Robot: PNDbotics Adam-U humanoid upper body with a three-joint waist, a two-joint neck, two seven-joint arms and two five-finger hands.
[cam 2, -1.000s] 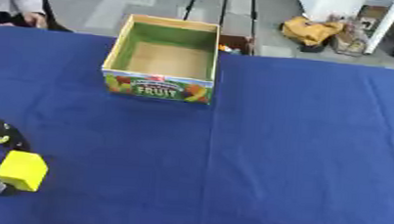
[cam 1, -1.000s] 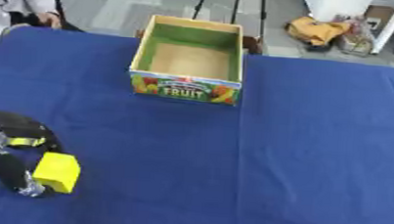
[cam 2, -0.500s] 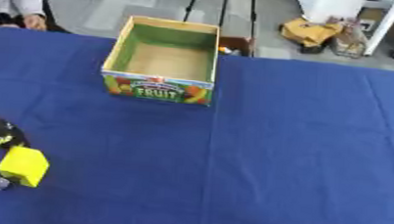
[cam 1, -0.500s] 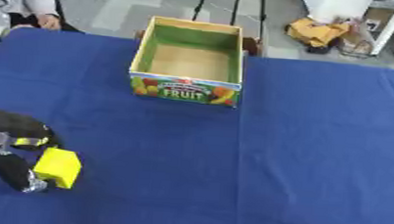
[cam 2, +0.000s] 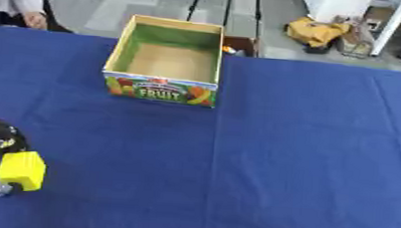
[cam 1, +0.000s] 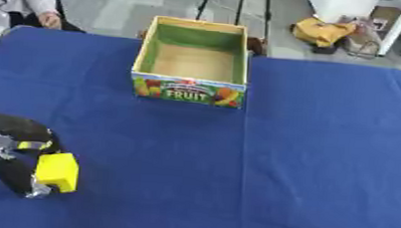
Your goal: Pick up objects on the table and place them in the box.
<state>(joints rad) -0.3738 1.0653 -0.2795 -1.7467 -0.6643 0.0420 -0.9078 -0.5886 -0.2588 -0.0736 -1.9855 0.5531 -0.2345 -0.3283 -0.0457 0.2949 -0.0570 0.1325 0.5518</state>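
- Compared with a second ago, our left hand [cam 1: 13, 167] and the yellow block [cam 1: 58, 172] have barely shifted: they sit in nearly the same spot at the lower left of the blue table [cam 1: 306, 157], if anything a touch higher and further out from the table's left edge.
- Our left hand is curled round the yellow block, with dark fingers arching over its top and the thumb side below; the block shows in front of the palm.
- We cannot tell whether the block is lifted clear of the cloth or resting on it.
- Our right hand shows in neither view.
- The box [cam 1: 192, 62], printed with fruit on its front, stands open and upright near the far edge, well apart from the block; its inside looks empty.
- We judge that we are at the pick-up step, with the grasp made and the carry not yet begun.
- Next we need to raise the block, carry it forward and to the right across the table, clear the near wall of the box, and only then let go over the opening.
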